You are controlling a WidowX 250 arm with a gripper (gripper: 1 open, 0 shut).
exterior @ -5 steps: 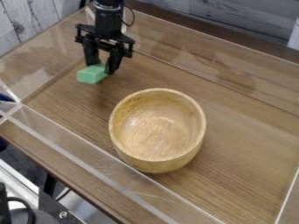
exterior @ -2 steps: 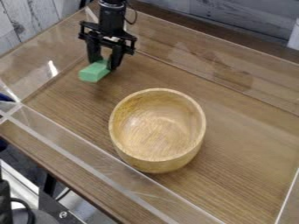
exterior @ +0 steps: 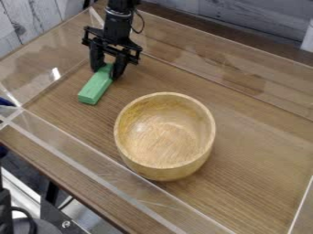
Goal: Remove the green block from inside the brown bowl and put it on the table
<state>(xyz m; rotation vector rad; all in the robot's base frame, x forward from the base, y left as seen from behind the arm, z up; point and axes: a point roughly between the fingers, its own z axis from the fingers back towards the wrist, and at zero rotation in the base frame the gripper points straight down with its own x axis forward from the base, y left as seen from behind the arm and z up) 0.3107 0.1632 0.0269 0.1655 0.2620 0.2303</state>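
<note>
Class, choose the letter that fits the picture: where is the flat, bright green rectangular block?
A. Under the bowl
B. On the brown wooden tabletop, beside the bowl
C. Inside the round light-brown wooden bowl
B: the green block lies on the tabletop, to the left of the bowl in the picture, with bare wood between them.
</note>
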